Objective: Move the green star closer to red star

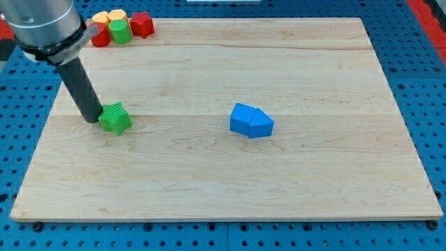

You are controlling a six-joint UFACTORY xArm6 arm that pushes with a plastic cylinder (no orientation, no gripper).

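Note:
The green star (pixel 116 118) lies on the wooden board at the view's left, about mid-height. My tip (pixel 93 120) stands right against the star's left side, touching it or nearly so. The red star (pixel 142 24) sits at the view's top left, at the right end of a cluster of blocks, well above the green star.
The top-left cluster also holds a green cylinder-like block (pixel 120 31), a red block (pixel 100 36) partly behind the arm, and two yellow blocks (pixel 111 16). Two blue blocks (pixel 251 120) touch each other near the board's middle. The board's left edge (pixel 42 132) is near my tip.

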